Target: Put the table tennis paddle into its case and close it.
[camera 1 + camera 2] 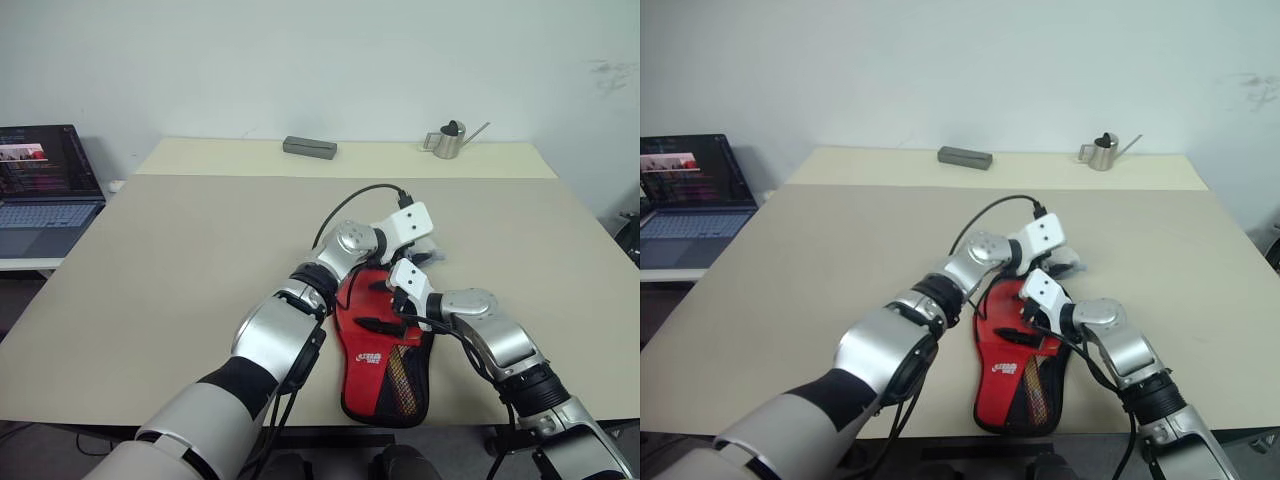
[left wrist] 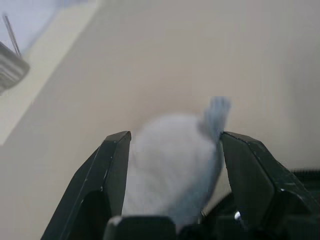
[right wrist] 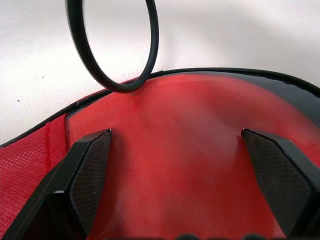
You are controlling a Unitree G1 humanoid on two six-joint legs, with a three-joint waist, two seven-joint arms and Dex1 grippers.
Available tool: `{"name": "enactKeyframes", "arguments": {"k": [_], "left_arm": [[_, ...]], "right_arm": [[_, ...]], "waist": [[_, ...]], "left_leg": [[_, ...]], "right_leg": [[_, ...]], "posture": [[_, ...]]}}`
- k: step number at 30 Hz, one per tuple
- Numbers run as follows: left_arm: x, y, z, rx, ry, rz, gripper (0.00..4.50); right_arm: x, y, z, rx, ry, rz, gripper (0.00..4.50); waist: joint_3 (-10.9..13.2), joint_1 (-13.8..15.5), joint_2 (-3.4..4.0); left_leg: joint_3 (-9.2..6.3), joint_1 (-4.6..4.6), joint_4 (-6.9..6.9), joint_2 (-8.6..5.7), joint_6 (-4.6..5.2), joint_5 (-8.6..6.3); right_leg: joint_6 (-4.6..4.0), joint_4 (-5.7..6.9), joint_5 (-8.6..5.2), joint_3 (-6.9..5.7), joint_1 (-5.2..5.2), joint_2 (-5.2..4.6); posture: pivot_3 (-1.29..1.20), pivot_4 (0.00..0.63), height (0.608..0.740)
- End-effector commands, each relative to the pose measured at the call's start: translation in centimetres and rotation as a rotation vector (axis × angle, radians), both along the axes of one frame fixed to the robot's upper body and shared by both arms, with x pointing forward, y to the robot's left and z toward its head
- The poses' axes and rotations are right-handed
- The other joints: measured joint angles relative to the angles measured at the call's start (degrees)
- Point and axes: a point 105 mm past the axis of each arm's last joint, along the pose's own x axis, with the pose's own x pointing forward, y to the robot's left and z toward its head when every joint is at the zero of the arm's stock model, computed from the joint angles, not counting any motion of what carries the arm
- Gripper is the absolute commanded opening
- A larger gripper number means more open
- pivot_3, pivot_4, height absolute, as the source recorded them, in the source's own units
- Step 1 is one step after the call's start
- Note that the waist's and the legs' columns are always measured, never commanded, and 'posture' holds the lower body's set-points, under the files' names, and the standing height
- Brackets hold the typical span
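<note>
The case [image 1: 372, 372] lies red side up near the table's front edge, its white logo and black mesh panel showing. My left arm's black cable hangs in a loop [image 3: 112, 45] over its black-edged rim. My right gripper [image 1: 378, 306] hovers open over the case's middle, fingers [image 3: 87, 165] wide apart above the red fabric. My left arm reaches across to the case's far end. There my left gripper [image 2: 175, 137] holds a blurred pale grey thing [image 2: 172, 165] between its fingers; I cannot tell what it is. The table tennis paddle is hidden.
At the table's [image 1: 180, 260] far edge sit a grey block [image 1: 309, 148] and a small metal watering can [image 1: 448, 140]. An open laptop [image 1: 45, 185] stands on a lower surface to the left. A black cable [image 1: 345, 205] arcs above my left wrist.
</note>
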Motion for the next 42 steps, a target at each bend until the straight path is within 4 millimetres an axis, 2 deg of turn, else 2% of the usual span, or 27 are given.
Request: {"name": "enactKeyframes", "arguments": {"k": [1, 5, 6, 10, 14, 16, 20, 25, 32, 37, 39, 42], "left_arm": [[0.5, 0.2, 3.0, -0.039, -0.083, -0.017, 3.26], [1.1, 1.5, 4.0, -0.042, -0.097, -0.003, 4.39], [1.3, 1.9, 4.4, -0.046, -0.108, 0.005, 4.45], [1.9, 3.5, 6.5, -0.067, -0.15, 0.009, 4.45], [2.8, 6.3, 8.1, -0.089, -0.175, 0.054, 4.45], [3.3, 8.5, 8.4, -0.093, -0.173, 0.088, 4.45], [3.3, 12.1, 8.4, -0.107, -0.12, 0.098, 4.45], [1.4, 15.7, 6.5, -0.112, -0.002, -0.013, 4.45], [-1.8, 18.0, 4.2, -0.149, 0.133, -0.122, 4.45], [-2.6, 18.3, 3.5, -0.152, 0.152, -0.108, 4.45], [-2.8, 18.3, 3.4, -0.15, 0.15, -0.105, 4.45], [-3.2, 17.8, 3.5, -0.149, 0.146, -0.124, 4.45]], "right_arm": [[-1.7, -1.1, -5.8, -0.151, 0.181, -0.012, 4.5], [-1.4, -0.9, -5.7, -0.148, 0.176, -0.008, 4.5], [-1.3, -0.9, -5.7, -0.149, 0.175, -0.007, 4.5], [-1.2, -0.8, -5.6, -0.147, 0.171, -0.006, 4.5], [-1.1, -0.8, -5.6, -0.145, 0.168, -0.007, 4.5], [-1.0, -0.9, -5.5, -0.144, 0.161, -0.01, 4.5], [-1.1, -0.8, -5.3, -0.127, 0.154, -0.004, 4.5], [-1.1, -0.8, -4.5, -0.103, 0.15, 0.008, 4.5], [-1.8, -0.8, -0.9, -0.037, 0.117, 0.06, 4.5], [-2.2, -0.8, 2.1, 0.002, 0.058, 0.101, 4.5], [-2.8, -1.0, 4.0, 0.024, 0.039, 0.133, 4.5], [-3.6, -2.0, 6.1, 0.039, 0.035, 0.146, 4.5]], "waist": [[0.0, -0.1, 0.01], [0.0, -0.2, 0.01], [0.0, -0.2, 0.01], [0.0, -0.4, 0.02], [0.0, -0.8, 0.06], [0.0, -1.0, 0.06], [0.0, -1.1, 0.09], [0.1, -1.1, 0.12], [0.2, -0.5, 0.19], [0.4, 0.2, 0.25], [0.5, 0.3, 0.32], [0.6, 0.3, 0.37]], "left_leg": [[0.0, 0.01, 0.0, 0.0, 0.0, 0.0], [0.0, 0.03, 0.0, 0.0, 0.0, 0.0], [-0.01, 0.04, 0.0, 0.01, 0.0, 0.0], [-0.01, 0.05, 0.0, 0.02, 0.0, 0.0], [-0.01, 0.05, 0.0, 0.03, 0.0, 0.0], [-0.01, 0.06, 0.0, 0.03, 0.0, 0.0], [-0.01, 0.06, 0.0, 0.04, 0.0, 0.0], [-0.02, 0.05, 0.0, 0.04, 0.0, 0.0], [-0.09, -0.24, 0.03, 0.06, 0.0, 0.0], [-0.28, -0.48, 0.09, 0.06, 0.01, 0.0], [-0.34, -0.64, 0.12, 0.05, 0.01, 0.0], [-0.3, -1.35, 0.26, 0.01, 0.0, 0.01]], "right_leg": [[0.0, 0.0, 0.0, 0.01, 0.0, 0.0], [0.0, 0.04, 0.0, 0.01, 0.01, 0.02], [0.0, 0.05, 0.0, 0.01, 0.01, 0.02], [0.0, 0.08, 0.0, 0.01, 0.0, 0.03], [-0.01, 0.09, 0.0, 0.02, 0.0, 0.03], [-0.01, 0.09, 0.0, 0.02, 0.0, 0.03], [-0.01, 0.1, 0.0, 0.02, -0.01, 0.03], [-0.23, 0.12, 0.12, 0.0, -0.01, 0.02], [-0.36, 0.06, 0.15, -0.02, -0.21, -0.03], [-0.39, -0.01, 0.14, -0.03, -0.31, -0.08], [-0.39, 0.01, 0.15, -0.08, -0.45, -0.1], [-0.4, 0.24, 0.16, -0.03, -1.2, -0.11]], "posture": [[0.0, 0.15, 0.74], [0.0, 0.15, 0.74], [0.0, 0.15, 0.74], [0.0, 0.15, 0.74], [0.0, 0.15, 0.74], [0.0, 0.15, 0.74], [0.0, 0.15, 0.74], [0.0, 0.15, 0.74], [0.0, 0.15, 0.74], [0.0, 0.15, 0.74], [0.0, 0.15, 0.74], [0.0, 0.15, 0.74]]}}
